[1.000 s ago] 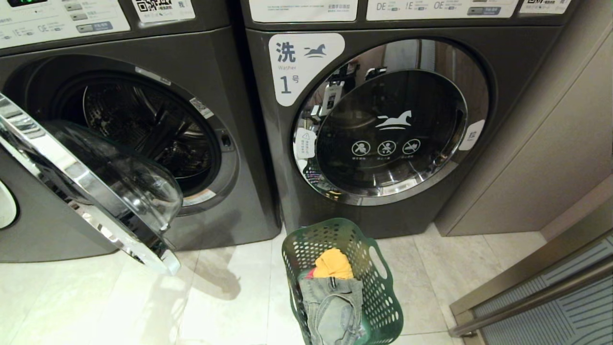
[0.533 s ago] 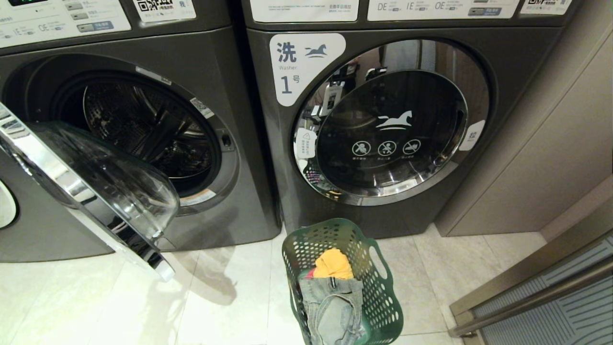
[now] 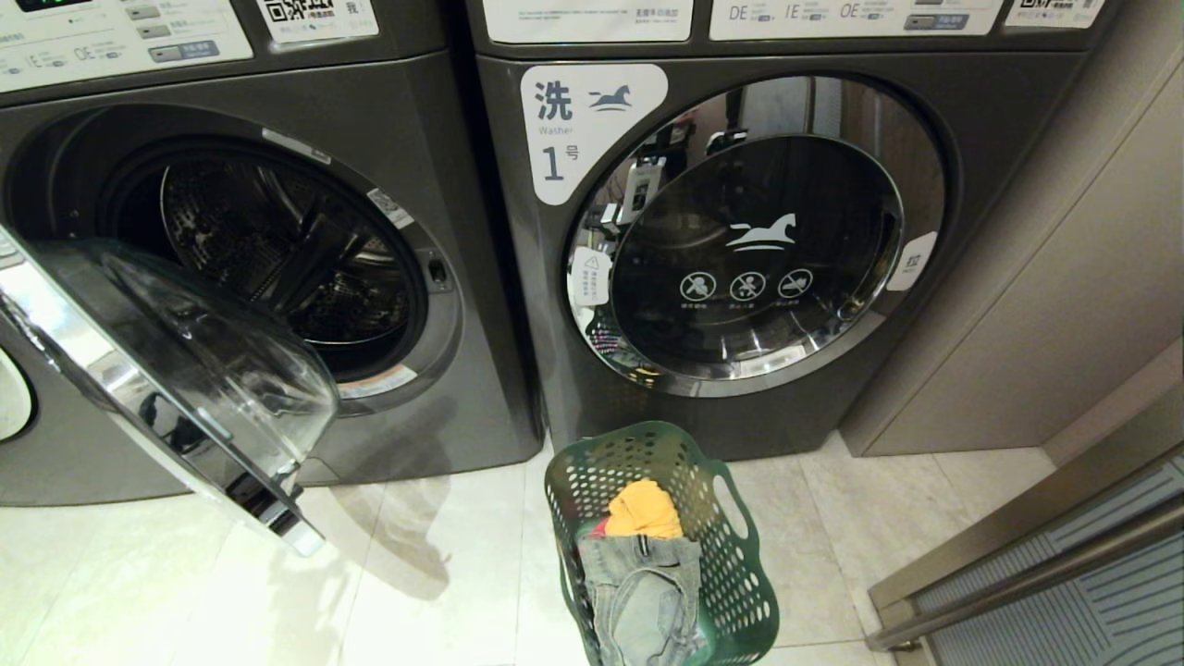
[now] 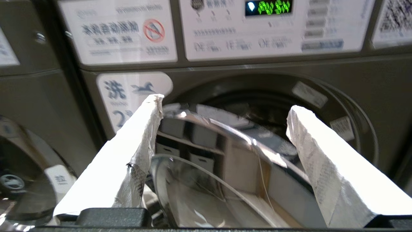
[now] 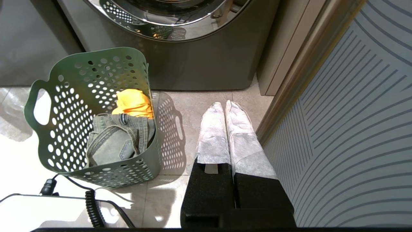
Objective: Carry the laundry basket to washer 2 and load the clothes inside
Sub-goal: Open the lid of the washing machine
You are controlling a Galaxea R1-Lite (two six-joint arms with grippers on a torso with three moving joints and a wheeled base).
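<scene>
Washer 2 (image 3: 481,370) stands on the left with its drum (image 3: 277,250) exposed; its numeral label (image 4: 128,96) shows in the left wrist view. Its chrome-rimmed glass door (image 3: 185,370) hangs swung out to the left. My left gripper (image 4: 225,109) is open, its white-wrapped fingers (image 4: 141,135) on either side of the door's rim (image 4: 231,132). The dark green laundry basket (image 3: 740,555) sits on the floor in front of washer 1. It holds the clothes: grey jeans (image 3: 643,592), a yellow-orange cloth (image 3: 643,509) and a sliver of red. My right gripper (image 5: 224,103) is shut over the floor beside the basket (image 5: 80,74).
Washer 1 (image 3: 758,250) on the right has its door shut. A beige cabinet side (image 3: 1064,277) and a ribbed grey panel (image 3: 1064,592) close off the right. A black coiled cable (image 5: 91,206) lies by the basket. Another machine (image 4: 25,145) flanks washer 2.
Washer 2's door has swung further out: its lower edge has moved left and down in the head view. The basket, the clothes and the right gripper have stayed put.
</scene>
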